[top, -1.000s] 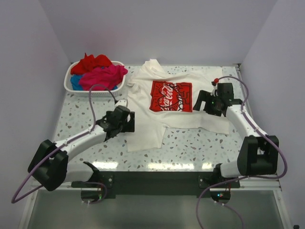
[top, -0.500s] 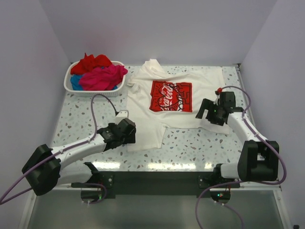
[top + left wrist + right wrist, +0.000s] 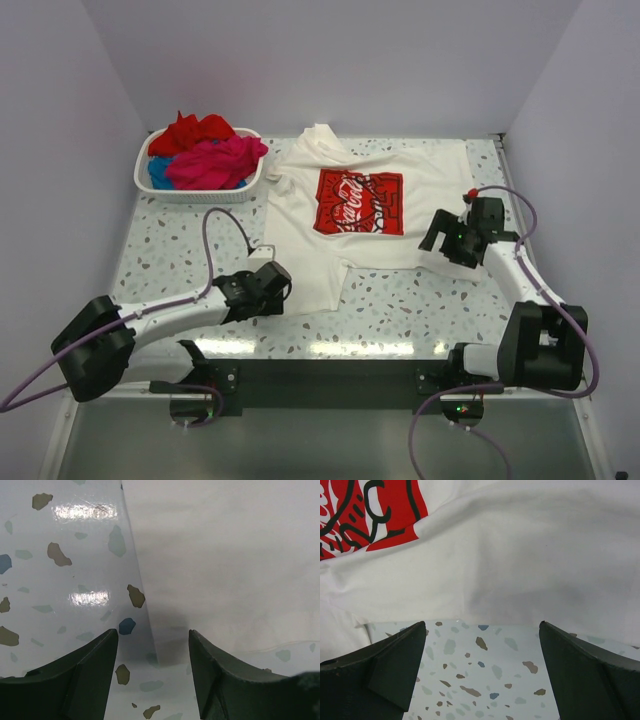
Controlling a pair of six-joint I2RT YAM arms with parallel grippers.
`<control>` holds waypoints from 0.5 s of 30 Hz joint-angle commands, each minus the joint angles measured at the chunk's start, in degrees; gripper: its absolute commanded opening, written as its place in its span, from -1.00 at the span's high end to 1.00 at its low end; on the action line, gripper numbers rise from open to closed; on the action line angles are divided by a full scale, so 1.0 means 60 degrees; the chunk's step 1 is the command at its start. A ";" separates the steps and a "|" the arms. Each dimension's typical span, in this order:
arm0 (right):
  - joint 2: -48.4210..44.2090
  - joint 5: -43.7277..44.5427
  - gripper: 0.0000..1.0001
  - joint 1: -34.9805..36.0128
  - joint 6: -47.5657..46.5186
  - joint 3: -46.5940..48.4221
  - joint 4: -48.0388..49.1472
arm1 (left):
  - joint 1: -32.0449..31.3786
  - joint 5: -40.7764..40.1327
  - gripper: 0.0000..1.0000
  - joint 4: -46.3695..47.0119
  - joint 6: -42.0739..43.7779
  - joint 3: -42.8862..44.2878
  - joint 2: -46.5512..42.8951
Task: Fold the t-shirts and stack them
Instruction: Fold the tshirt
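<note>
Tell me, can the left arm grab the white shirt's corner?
Probably yes. The left gripper is open right over the corner of the white t-shirt, which lies flat on the table with nothing covering it.

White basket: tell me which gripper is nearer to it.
Left. The left gripper is at the white t-shirt's near left corner, on the basket's side; the right gripper is across the shirt, at its right edge.
</note>
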 commanded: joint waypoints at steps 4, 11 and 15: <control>-0.0299 -0.0140 -0.97 -0.0142 0.0029 -0.0112 0.0298 | -0.0075 0.0387 -0.25 0.0476 -0.0294 -0.0200 0.0261; -0.0255 -0.0257 -0.97 -0.0274 0.0073 -0.0200 0.0386 | -0.0061 0.0723 0.08 0.0841 -0.0192 -0.0405 0.0247; -0.0328 -0.0243 -0.97 -0.0347 0.0059 -0.0244 0.0400 | -0.0075 0.0943 0.35 0.1105 -0.0162 -0.0508 0.0276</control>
